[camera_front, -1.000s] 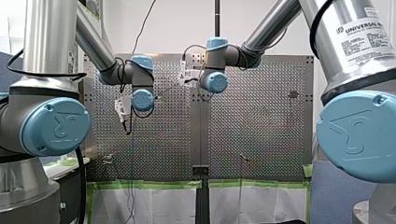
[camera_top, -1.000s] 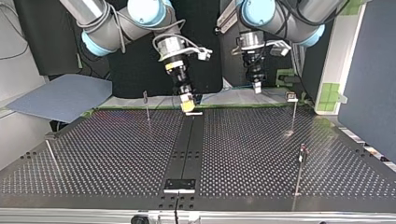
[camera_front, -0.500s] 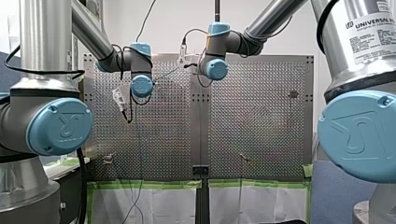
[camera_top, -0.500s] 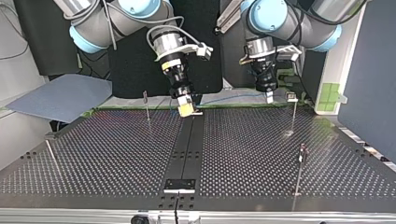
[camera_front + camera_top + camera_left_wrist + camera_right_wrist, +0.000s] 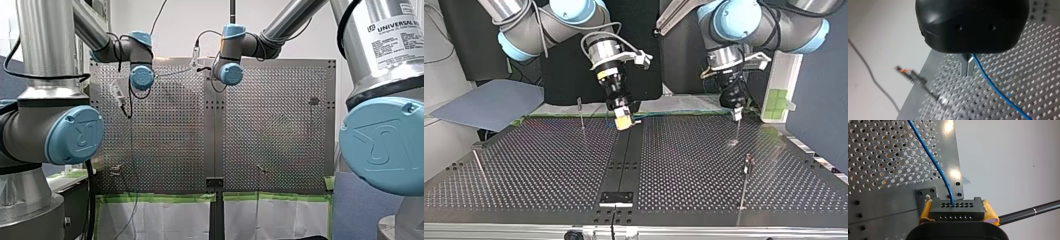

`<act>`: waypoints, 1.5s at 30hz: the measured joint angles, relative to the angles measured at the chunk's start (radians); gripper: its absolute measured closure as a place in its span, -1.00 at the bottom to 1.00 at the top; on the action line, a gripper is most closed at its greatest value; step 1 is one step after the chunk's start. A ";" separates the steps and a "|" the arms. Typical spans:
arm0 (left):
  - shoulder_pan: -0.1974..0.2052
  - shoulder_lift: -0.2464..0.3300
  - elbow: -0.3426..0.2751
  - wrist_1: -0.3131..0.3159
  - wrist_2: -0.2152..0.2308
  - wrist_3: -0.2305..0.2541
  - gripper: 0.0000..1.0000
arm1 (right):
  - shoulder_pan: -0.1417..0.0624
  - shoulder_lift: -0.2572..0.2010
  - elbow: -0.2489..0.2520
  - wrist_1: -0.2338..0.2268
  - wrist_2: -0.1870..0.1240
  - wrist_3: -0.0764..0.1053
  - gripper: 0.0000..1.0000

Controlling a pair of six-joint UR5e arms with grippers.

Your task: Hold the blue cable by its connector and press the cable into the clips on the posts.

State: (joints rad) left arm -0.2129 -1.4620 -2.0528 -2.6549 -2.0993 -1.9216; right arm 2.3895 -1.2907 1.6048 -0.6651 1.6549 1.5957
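Hanging over the perforated table, my right tool clamps the connector, my left tool pinches the blue cable.

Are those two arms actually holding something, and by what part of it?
My right gripper clamps the connector of the blue cable between yellow pads; my left gripper pinches the cable itself, further along.

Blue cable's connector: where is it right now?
The connector sits clamped between my right gripper's yellow pads, in the top view at the table's edge nearest the arms, over the black centre strip's end.
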 joint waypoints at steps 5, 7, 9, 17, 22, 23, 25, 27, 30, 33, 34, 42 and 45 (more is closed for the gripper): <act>0.030 0.001 0.040 -0.047 0.002 -0.009 1.00 | 0.000 0.011 -0.003 0.001 -0.008 0.001 1.00; 0.039 0.002 0.049 -0.064 0.002 -0.009 1.00 | 0.000 0.020 -0.004 0.002 -0.014 0.001 1.00; 0.048 0.005 0.056 -0.086 0.004 -0.010 1.00 | 0.000 0.029 -0.006 0.002 -0.021 0.001 1.00; 0.073 0.021 0.069 -0.116 0.034 -0.011 1.00 | 0.006 0.043 -0.030 0.007 -0.037 0.004 1.00; 0.089 0.022 0.096 -0.118 0.060 -0.011 1.00 | 0.012 0.045 -0.063 0.018 -0.044 0.007 1.00; 0.093 0.022 0.105 -0.120 0.064 -0.011 1.00 | 0.012 0.046 -0.068 0.020 -0.045 0.008 1.00; 0.099 0.022 0.120 -0.124 0.069 -0.011 1.00 | 0.013 0.047 -0.077 0.022 -0.046 0.010 1.00; 0.106 0.021 0.138 -0.131 0.074 -0.011 1.00 | 0.013 0.048 -0.085 0.023 -0.047 0.014 1.00; 0.119 0.021 0.163 -0.143 0.077 -0.012 1.00 | 0.013 0.051 -0.092 0.024 -0.048 0.017 1.00; 0.140 0.020 0.188 -0.151 0.088 -0.012 1.00 | 0.013 0.058 -0.100 0.026 -0.049 0.018 1.00; 0.146 0.019 0.194 -0.153 0.093 -0.012 1.00 | 0.012 0.060 -0.101 0.026 -0.050 0.019 1.00; 0.209 0.007 0.215 -0.163 0.154 -0.009 1.00 | 0.008 0.067 -0.114 0.027 -0.050 0.021 1.00; 0.234 -0.010 0.224 -0.163 0.178 -0.003 1.00 | 0.008 0.068 -0.121 0.028 -0.050 0.021 1.00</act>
State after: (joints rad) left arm 0.0207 -1.4715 -1.8291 -2.8184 -1.9213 -1.9243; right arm 2.3972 -1.2226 1.4839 -0.6367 1.6047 1.6169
